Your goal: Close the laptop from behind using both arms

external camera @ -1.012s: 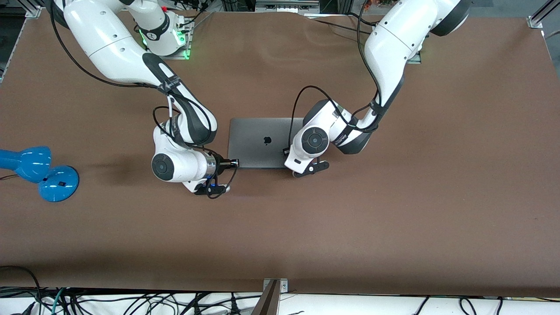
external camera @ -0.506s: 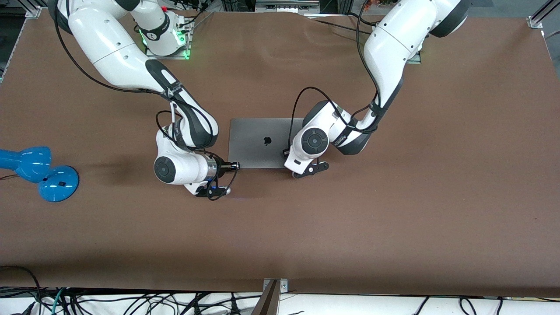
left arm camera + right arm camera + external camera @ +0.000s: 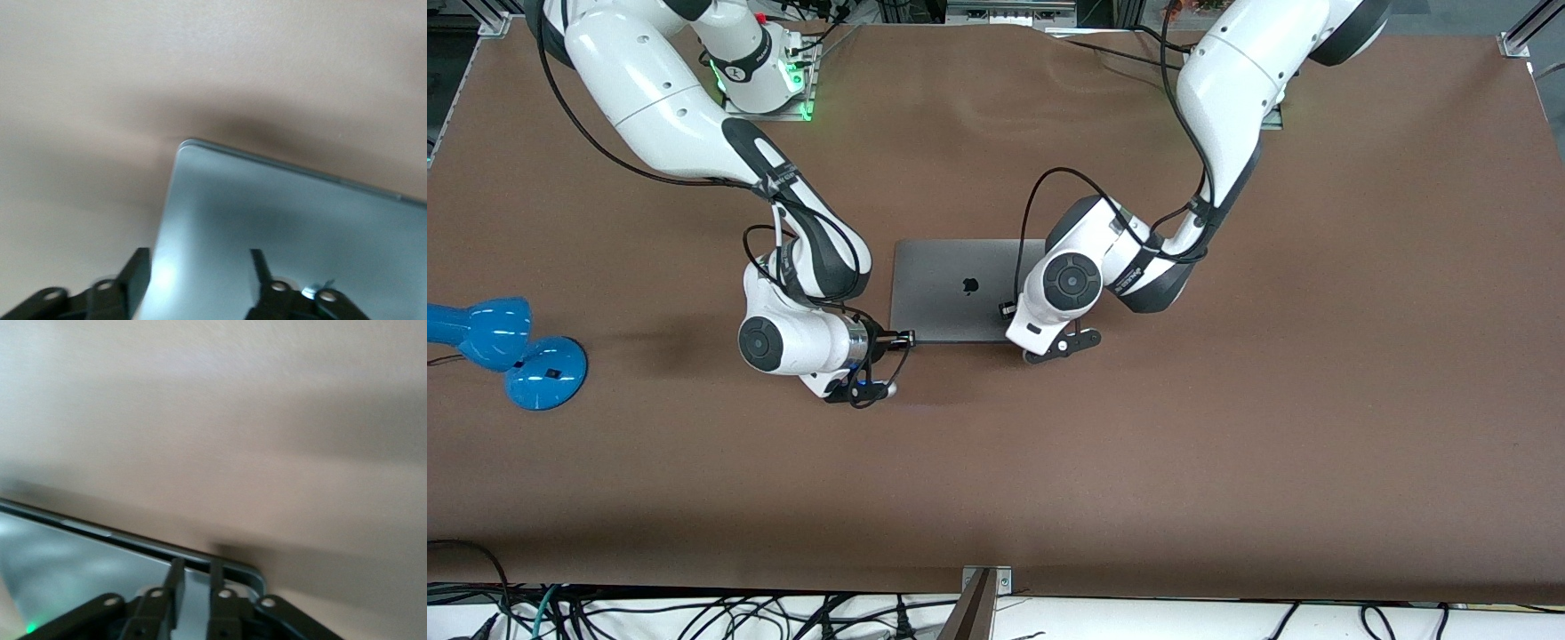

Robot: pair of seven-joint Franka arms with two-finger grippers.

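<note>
The space-grey laptop (image 3: pixel 951 289) lies flat on the brown table with its lid down and the apple logo up. My left gripper (image 3: pixel 1007 310) hovers low over the lid's corner toward the left arm's end, on the edge nearer the front camera. In the left wrist view this gripper (image 3: pixel 197 273) is open, its fingers wide apart over the lid (image 3: pixel 280 220). My right gripper (image 3: pixel 903 338) sits at the lid's other near corner. In the right wrist view it (image 3: pixel 197 577) is slightly open, fingers a little apart over the lid corner (image 3: pixel 100 563).
A blue desk lamp (image 3: pixel 503 351) lies near the table edge at the right arm's end. Cables hang along the table edge nearest the front camera.
The left arm's wrist and forearm have shifted slightly toward its own end of the table. The right arm has eased a little. The laptop's lid stays flat.
</note>
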